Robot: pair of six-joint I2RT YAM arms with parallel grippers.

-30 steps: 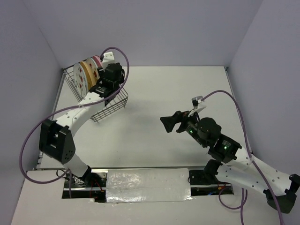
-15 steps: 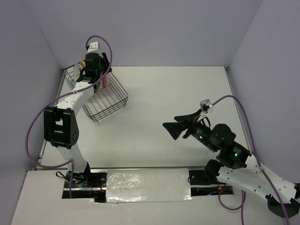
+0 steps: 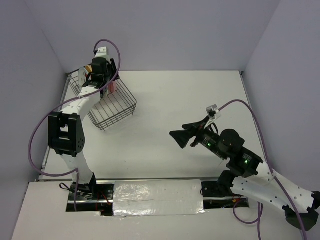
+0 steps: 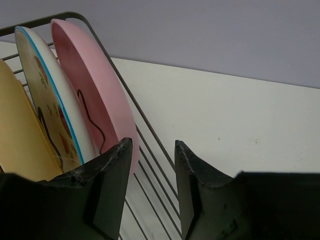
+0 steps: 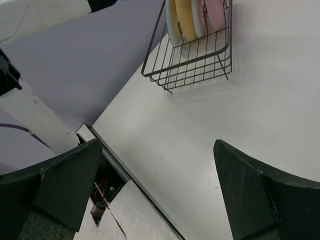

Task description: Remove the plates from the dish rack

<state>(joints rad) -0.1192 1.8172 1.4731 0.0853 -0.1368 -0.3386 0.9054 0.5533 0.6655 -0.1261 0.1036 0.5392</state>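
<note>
The left arm (image 3: 75, 107) stretches over the dish rack (image 3: 120, 107) at the far-left corner of the desk (image 3: 200, 95). The left claw (image 4: 153, 145) is part-open and empty beside the rim of the upright pink plate (image 4: 85, 75); a second ago it sat further right. The right claw (image 5: 157, 150) hovers spread wide, empty.

bright, even, diffuse light; the dish rack (image 3: 117, 107) throws only a faint soft shadow; wrist views show the dark claws along the bottom.

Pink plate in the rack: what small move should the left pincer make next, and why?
Probably nudge the left pincer sideways onto the rim of the pink plate. It stands open just beside that rim, with only dish rack wires in its gap.
</note>
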